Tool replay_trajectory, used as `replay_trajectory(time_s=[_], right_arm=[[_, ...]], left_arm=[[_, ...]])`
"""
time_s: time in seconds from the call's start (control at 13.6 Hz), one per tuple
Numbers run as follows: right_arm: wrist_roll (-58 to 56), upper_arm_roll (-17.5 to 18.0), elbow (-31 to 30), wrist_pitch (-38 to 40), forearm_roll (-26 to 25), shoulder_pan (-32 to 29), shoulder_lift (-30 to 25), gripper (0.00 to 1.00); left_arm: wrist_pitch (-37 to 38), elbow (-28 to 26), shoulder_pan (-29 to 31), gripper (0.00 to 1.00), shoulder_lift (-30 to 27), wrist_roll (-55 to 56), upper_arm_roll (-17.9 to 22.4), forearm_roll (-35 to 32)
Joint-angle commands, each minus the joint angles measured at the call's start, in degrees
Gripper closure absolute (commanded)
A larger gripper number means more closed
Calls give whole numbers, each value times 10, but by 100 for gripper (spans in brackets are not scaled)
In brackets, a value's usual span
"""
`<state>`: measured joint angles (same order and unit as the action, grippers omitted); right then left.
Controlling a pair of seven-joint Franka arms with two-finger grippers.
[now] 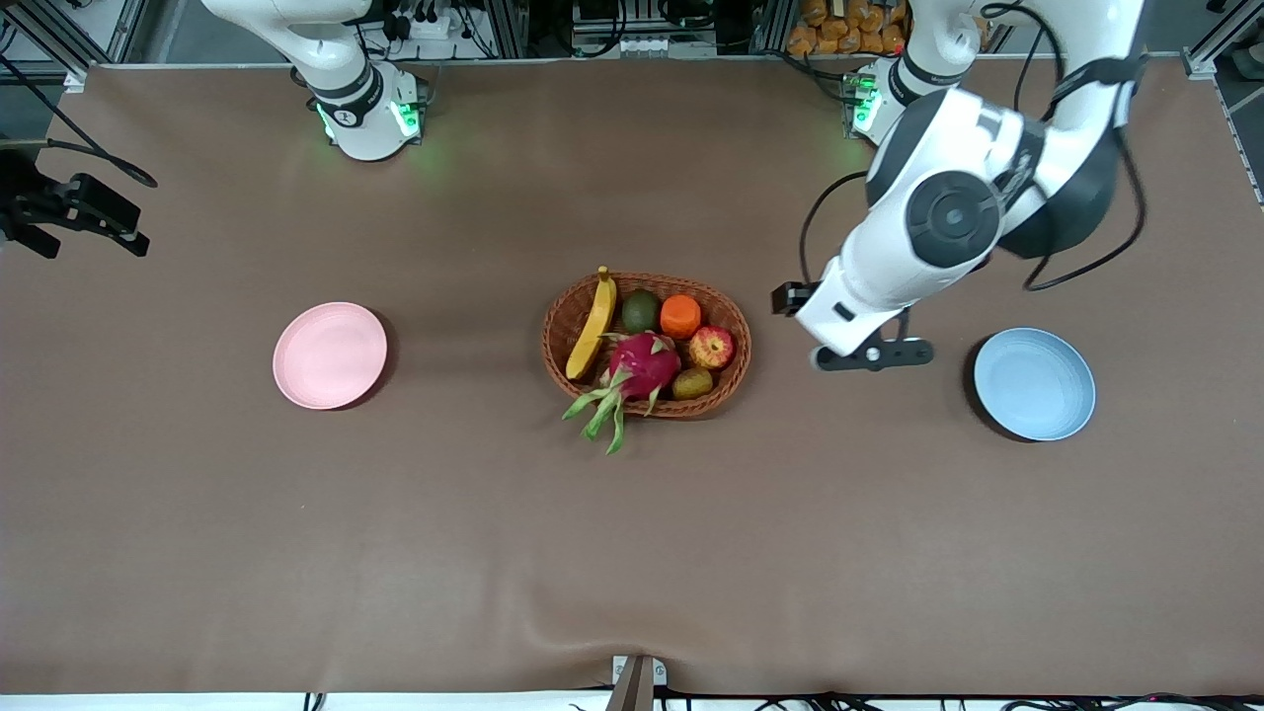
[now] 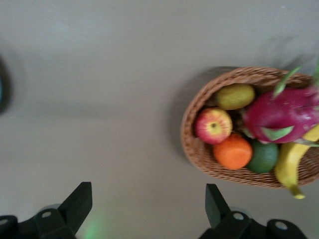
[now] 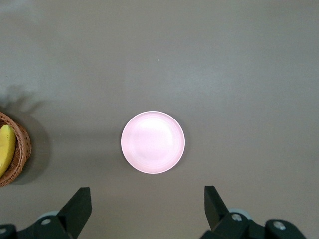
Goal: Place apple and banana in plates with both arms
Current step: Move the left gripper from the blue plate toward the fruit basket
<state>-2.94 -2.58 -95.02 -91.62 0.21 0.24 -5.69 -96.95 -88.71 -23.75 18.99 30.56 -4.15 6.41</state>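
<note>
The apple [image 1: 711,348] and the banana [image 1: 592,324] lie in the wicker basket [image 1: 743,336] at the table's middle. The pink plate [image 1: 330,355] lies bare toward the right arm's end, the blue plate [image 1: 1034,383] bare toward the left arm's end. My left gripper [image 1: 869,355] hovers over the table between basket and blue plate, open and empty [image 2: 148,189]; its wrist view shows the apple [image 2: 213,125] and the banana [image 2: 289,162]. My right gripper [image 3: 147,191] is open and empty, high above the table beside the pink plate [image 3: 153,142]; it is at the left edge of the front view.
The basket also holds a dragon fruit [image 1: 642,365], an orange fruit [image 1: 680,316], a green fruit [image 1: 640,312] and a kiwi [image 1: 692,383]. The black device [image 1: 69,212] at the table edge at the right arm's end is my right gripper, held in the air.
</note>
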Motion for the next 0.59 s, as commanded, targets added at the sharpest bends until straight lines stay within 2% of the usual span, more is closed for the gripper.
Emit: replay_trajectory(time_s=[0.0, 0.51], right_arm=[[-7, 0, 14, 7, 0, -5, 7, 0], [-7, -1, 14, 7, 0, -6, 8, 0]], left_arm=[[-40, 3, -20, 0, 30, 25, 4, 16], [-122, 2, -65, 0, 109, 78, 5, 10]])
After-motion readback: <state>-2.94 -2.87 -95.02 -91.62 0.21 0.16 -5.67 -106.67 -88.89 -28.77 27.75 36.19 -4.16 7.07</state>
